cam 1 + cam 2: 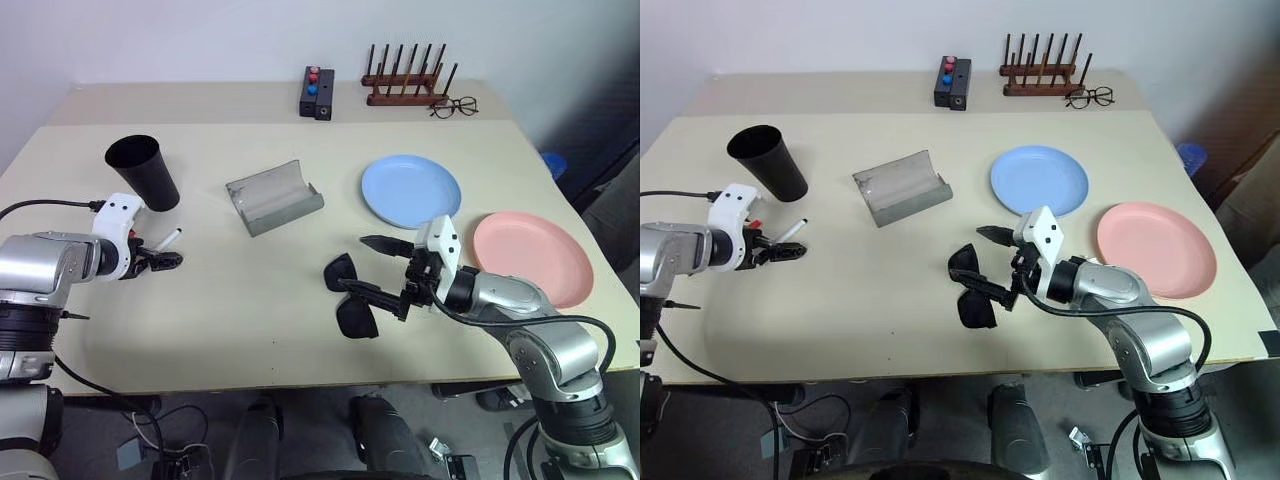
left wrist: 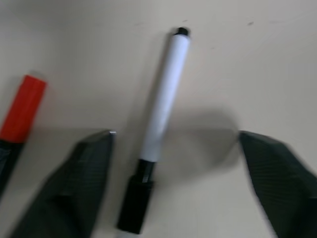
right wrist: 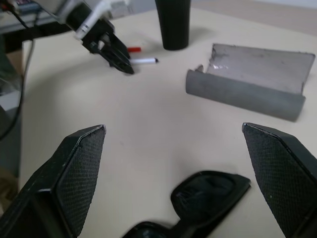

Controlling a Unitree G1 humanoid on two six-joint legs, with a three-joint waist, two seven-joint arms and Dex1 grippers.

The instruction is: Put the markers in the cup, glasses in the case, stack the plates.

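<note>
My left gripper hangs over the white marker, jaws spread either side, nothing gripped; red marker beside it, by the cup; right gripper wide open above the sunglasses — case open, plates apart.
</note>
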